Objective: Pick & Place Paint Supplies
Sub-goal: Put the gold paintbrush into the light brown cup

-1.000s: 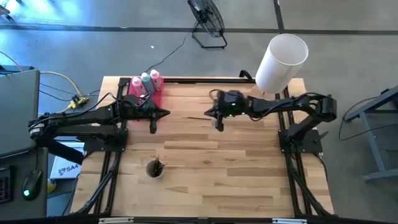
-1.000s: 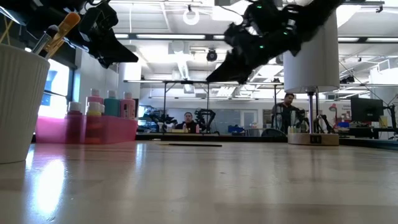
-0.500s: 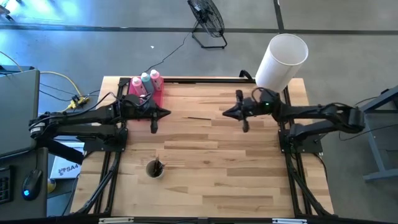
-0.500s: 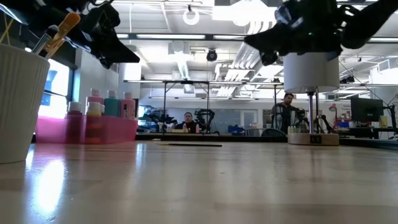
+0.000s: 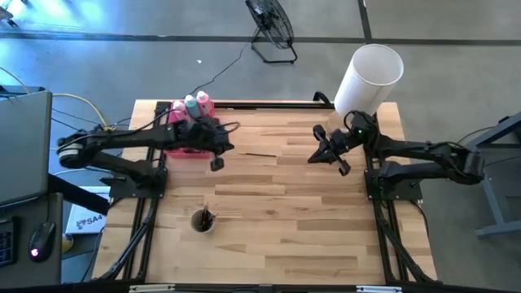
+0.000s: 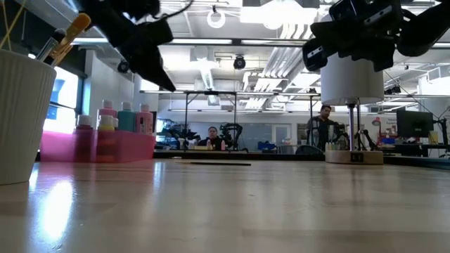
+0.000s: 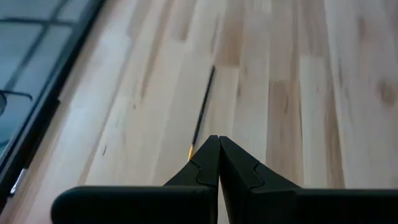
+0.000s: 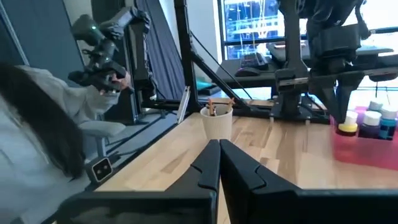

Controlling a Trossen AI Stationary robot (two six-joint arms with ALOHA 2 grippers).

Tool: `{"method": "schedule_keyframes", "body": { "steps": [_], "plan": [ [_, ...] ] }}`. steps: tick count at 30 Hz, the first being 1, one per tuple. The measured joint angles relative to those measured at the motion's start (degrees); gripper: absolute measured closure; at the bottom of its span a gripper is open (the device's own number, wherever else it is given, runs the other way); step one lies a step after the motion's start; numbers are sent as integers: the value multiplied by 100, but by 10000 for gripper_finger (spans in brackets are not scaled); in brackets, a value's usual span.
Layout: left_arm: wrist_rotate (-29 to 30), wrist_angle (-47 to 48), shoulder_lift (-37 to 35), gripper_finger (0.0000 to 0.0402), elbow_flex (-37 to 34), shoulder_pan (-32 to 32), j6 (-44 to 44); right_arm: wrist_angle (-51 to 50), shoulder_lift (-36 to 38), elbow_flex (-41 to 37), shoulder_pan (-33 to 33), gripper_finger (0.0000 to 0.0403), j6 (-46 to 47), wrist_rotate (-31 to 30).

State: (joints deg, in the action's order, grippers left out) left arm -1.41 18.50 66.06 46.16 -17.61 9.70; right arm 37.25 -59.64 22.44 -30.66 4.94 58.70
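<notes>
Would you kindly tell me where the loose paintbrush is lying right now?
In the high view, the paintbrush lies flat on the table's far middle, between the left gripper and right gripper, just right of the pink tray.

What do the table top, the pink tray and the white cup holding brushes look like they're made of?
Table top: wood, light planks with visible grain, smooth sheen. Pink tray: likely translucent plastic, since the bottles show dimly through its wall. White cup: ribbed, matte; plastic or ceramic, cannot tell.

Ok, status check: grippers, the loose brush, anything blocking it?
Left gripper shut, empty, hovering beside the pink tray. Right gripper shut, empty, near the white cylinder. Loose brush flat on the table between them, nothing in the way.
</notes>
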Motion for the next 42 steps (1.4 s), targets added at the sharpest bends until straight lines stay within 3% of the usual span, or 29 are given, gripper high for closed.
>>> {"method": "schedule_keyframes", "body": {
  "steps": [6, 16, 27, 37, 42],
  "plan": [
    [97, 1280, 977, 399, 960, 0, 447, -76, 0, 0, -164, 400, 3, -13],
    [-11, 1271, 1900, 401, 1361, -7, 954, -176, 0, 2, -172, 400, -5, -3],
    [-112, 1294, 2038, 401, 1361, -26, 913, -246, -2, 2, -172, 400, -19, -3],
    [-941, 1109, 2062, 401, 1361, -833, 950, -235, -2, 2, -172, 400, -62, -16],
    [-981, 1150, 2072, 402, 1361, -903, 952, -233, -2, 2, -172, 400, -64, -19]
  ]
}}
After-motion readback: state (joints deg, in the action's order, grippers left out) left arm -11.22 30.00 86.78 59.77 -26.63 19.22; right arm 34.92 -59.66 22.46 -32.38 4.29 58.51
